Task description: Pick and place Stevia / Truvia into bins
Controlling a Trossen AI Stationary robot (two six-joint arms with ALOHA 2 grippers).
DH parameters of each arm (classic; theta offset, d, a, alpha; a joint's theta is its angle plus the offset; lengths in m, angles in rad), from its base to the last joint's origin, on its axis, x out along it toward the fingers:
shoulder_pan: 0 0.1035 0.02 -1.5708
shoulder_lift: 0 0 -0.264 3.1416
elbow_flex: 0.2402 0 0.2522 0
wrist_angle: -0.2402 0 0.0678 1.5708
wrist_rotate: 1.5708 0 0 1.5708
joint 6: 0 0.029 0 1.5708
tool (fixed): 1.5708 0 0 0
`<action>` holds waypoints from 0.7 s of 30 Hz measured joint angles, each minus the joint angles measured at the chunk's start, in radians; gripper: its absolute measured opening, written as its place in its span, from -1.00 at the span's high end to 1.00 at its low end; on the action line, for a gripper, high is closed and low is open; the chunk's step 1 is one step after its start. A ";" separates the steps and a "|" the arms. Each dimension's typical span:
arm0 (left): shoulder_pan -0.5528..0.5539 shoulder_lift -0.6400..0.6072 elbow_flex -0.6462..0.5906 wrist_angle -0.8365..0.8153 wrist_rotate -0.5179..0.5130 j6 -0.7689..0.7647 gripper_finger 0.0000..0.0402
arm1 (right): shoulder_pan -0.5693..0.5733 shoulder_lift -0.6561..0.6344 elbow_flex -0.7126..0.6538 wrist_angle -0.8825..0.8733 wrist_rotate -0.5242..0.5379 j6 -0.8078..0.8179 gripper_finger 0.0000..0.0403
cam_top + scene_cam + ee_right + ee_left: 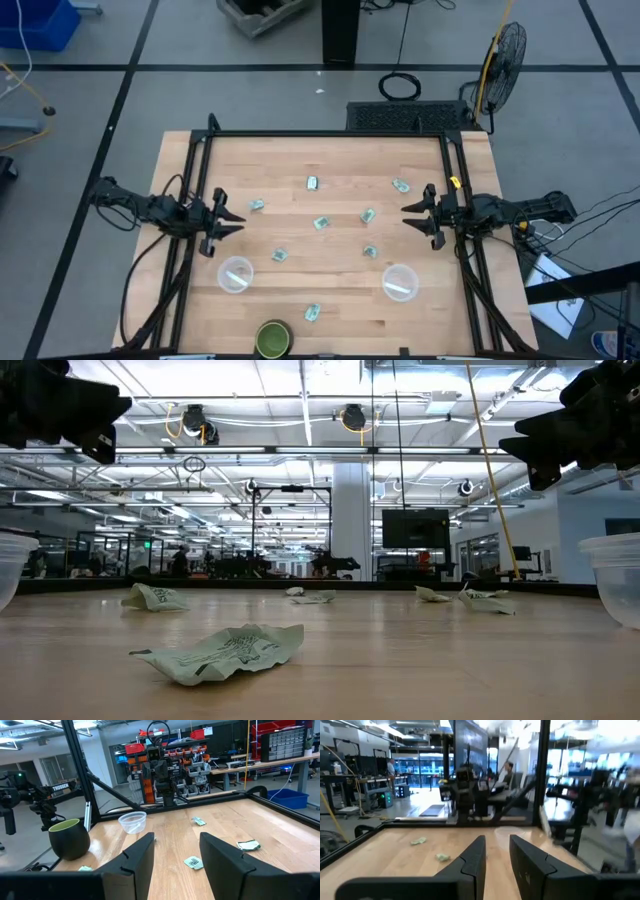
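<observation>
Several pale green Stevia / Truvia packets lie scattered over the wooden table, among them one at the back middle (313, 183), one at the centre (322, 223) and one near the front edge (313, 313). Two clear cups serve as the bins, the left one (235, 274) and the right one (400, 282). My left gripper (238, 221) hovers at the left edge, open and holding nothing. At the right edge my right gripper (406, 216) is also open and holds nothing. In the right wrist view a bin (132, 822) and packets (193, 862) lie ahead of the gripper (177, 840).
A dark green round container (272, 339) with a yellowish-green inside stands at the front edge. A black frame (320, 133) borders the table's back and sides. In the low view a crumpled packet (225, 652) lies close to the camera.
</observation>
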 joint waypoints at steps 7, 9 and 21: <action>0.000 0.000 0.000 0.009 0.012 -0.021 0.55 | 0.000 0.000 0.000 0.000 0.000 0.000 0.25; 0.000 0.000 0.000 0.009 0.011 -0.014 0.55 | 0.000 0.000 0.000 0.000 0.000 0.000 0.25; 0.000 0.000 0.000 0.009 0.010 -0.013 0.55 | 0.000 0.000 0.000 0.000 0.000 0.000 0.25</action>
